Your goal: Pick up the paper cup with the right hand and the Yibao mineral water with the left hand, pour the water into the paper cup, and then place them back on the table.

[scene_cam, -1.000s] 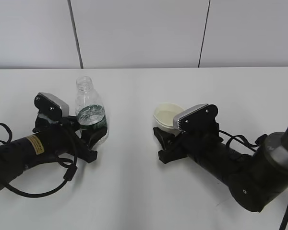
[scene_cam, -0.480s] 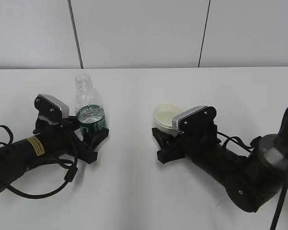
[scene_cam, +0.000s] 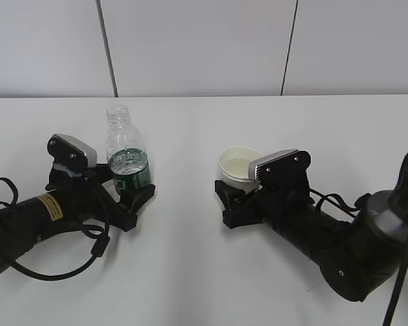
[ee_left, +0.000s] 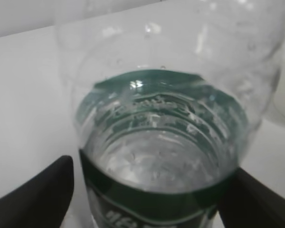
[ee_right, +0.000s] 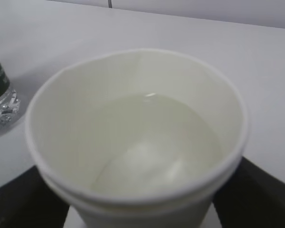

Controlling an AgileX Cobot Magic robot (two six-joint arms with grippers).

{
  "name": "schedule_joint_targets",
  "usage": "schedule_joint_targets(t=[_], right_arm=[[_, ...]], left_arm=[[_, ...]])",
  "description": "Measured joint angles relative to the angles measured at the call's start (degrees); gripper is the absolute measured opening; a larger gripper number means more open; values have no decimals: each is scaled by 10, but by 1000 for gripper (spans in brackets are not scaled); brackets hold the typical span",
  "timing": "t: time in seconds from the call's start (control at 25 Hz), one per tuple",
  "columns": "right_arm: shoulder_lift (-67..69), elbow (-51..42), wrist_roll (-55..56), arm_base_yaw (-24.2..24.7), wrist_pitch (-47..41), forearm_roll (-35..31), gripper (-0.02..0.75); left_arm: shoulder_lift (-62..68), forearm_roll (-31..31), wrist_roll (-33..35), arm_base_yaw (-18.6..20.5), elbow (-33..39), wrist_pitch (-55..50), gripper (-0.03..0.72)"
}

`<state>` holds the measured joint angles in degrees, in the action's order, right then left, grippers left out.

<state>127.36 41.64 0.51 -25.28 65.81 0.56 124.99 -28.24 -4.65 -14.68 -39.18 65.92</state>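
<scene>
The Yibao mineral water, a clear uncapped bottle with a dark green label, stands upright on the white table. It fills the left wrist view. My left gripper lies low around its base; in the left wrist view a strip of table shows between the left finger and the label. The paper cup sits on the table with water in it, as the right wrist view shows. My right gripper has both fingers open around the cup, clear of its wall.
Grey wall panels rise behind the table's far edge. Black cables loop on the table beside the left arm. The bottle's base shows at the left edge of the right wrist view.
The bottle already stood upright on the table a second ago; it still stands upright on it. The left gripper has kept about the same height. The cup and right gripper shifted slightly.
</scene>
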Motion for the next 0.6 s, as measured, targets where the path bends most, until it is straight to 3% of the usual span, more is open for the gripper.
schedule_joint_targets(t=[0.6], right_arm=[[-48,-100,1,0,0,-31,645]], left_arm=[[-37,37,0,0,84,-4,554]])
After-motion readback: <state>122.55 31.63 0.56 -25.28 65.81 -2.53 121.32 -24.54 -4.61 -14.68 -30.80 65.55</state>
